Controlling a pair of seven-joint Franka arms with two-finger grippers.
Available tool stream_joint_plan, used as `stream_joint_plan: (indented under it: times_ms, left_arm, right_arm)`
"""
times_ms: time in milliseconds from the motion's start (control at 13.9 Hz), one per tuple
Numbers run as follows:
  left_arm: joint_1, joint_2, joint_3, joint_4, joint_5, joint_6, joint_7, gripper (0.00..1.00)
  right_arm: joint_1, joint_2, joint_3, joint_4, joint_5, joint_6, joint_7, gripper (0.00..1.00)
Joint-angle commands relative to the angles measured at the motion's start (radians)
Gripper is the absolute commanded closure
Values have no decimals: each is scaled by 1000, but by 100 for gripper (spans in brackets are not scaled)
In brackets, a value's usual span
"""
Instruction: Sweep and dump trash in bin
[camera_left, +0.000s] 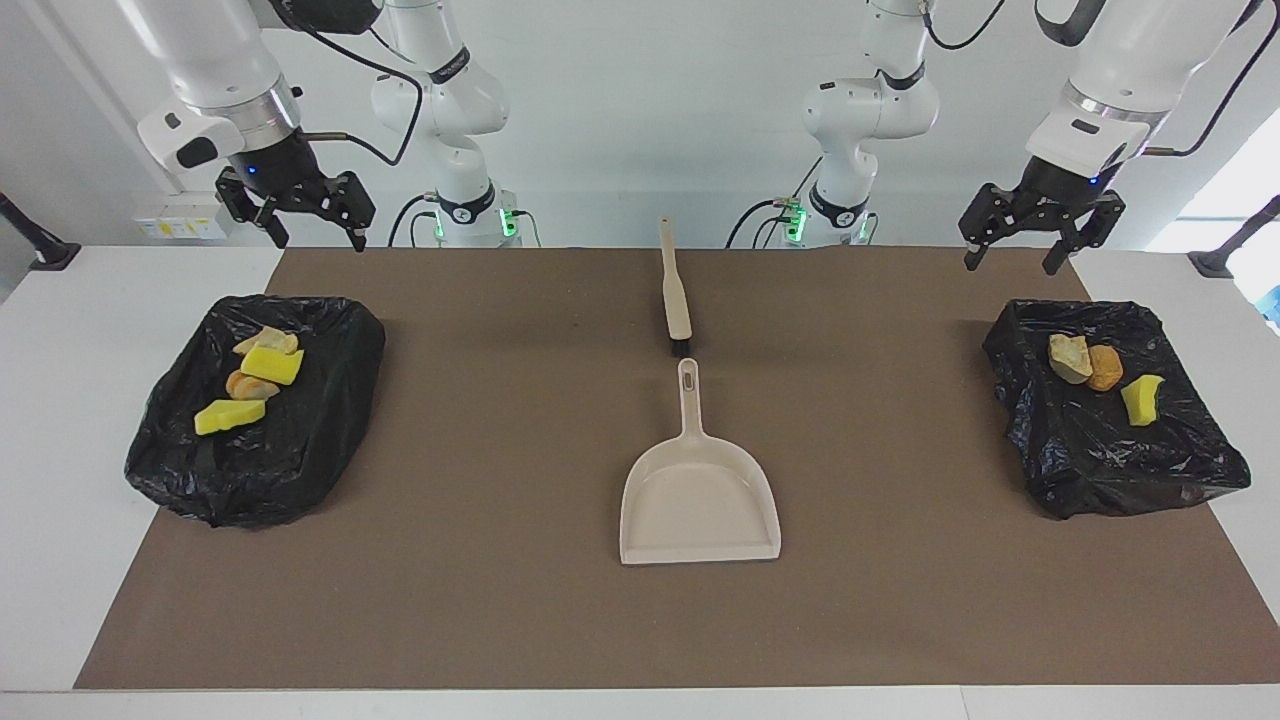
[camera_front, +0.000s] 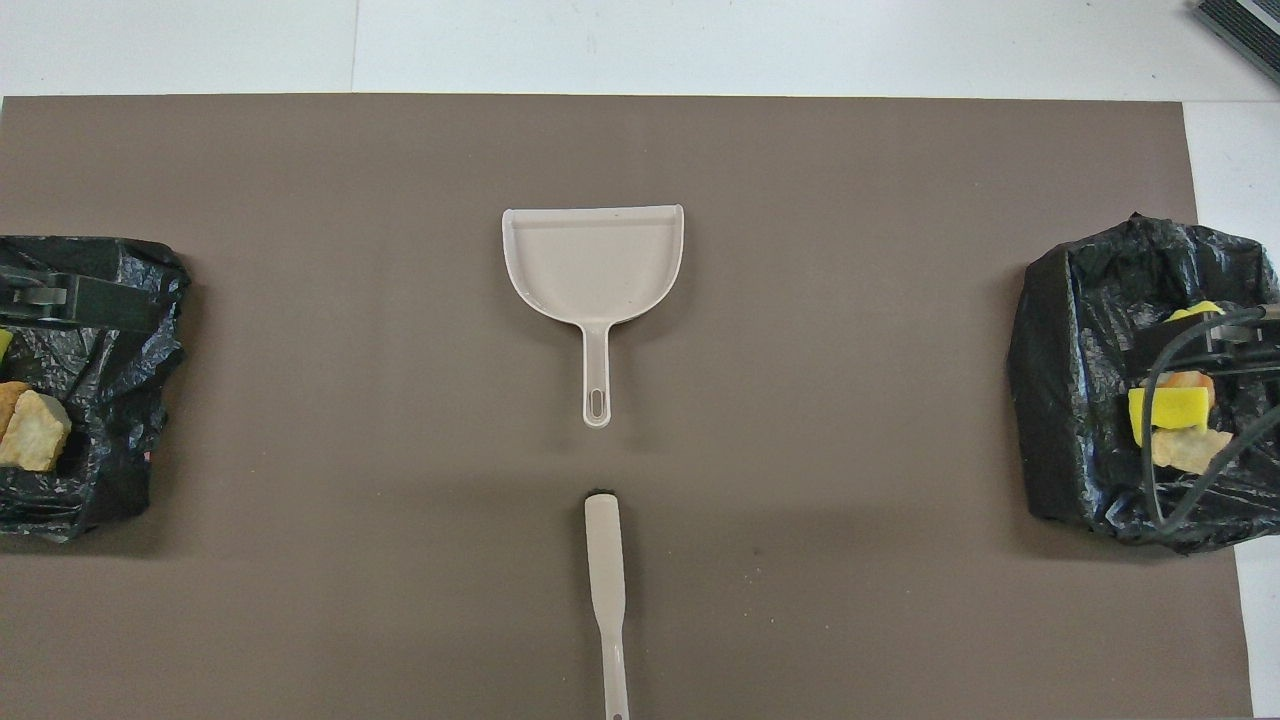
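The trash lies in two black-bagged bins. The bin (camera_left: 300, 450) at the right arm's end holds several chunks, among them a yellow wedge (camera_left: 230, 415) and a tan lump (camera_left: 265, 340). The bin (camera_left: 1100, 460) at the left arm's end holds a pale lump (camera_left: 1068, 358), an orange-brown lump (camera_left: 1104, 367) and a yellow wedge (camera_left: 1140, 398). My right gripper (camera_left: 318, 240) hangs open in the air over the first bin (camera_front: 1070, 400). My left gripper (camera_left: 1010, 263) hangs open over the second bin (camera_front: 110, 470). Neither holds anything.
A beige dustpan (camera_left: 700, 490) lies mid-table on the brown mat (camera_left: 480, 560), its handle pointing toward the robots. A beige brush (camera_left: 677, 295) with black bristles lies in line with it, nearer to the robots. White tabletop borders the mat.
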Motion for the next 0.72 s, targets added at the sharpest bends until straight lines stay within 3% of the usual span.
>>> stream_joint_plan:
  times_ms: [0, 646]
  left_arm:
    - [4, -29, -3, 1, -19, -41, -8, 0]
    - [-6, -44, -12, 0, 50, -44, -11, 0]
  right_arm:
    - [-3, -9, 0, -2, 13, -9, 22, 0]
    - [-3, -8, 0, -2, 13, -9, 19, 0]
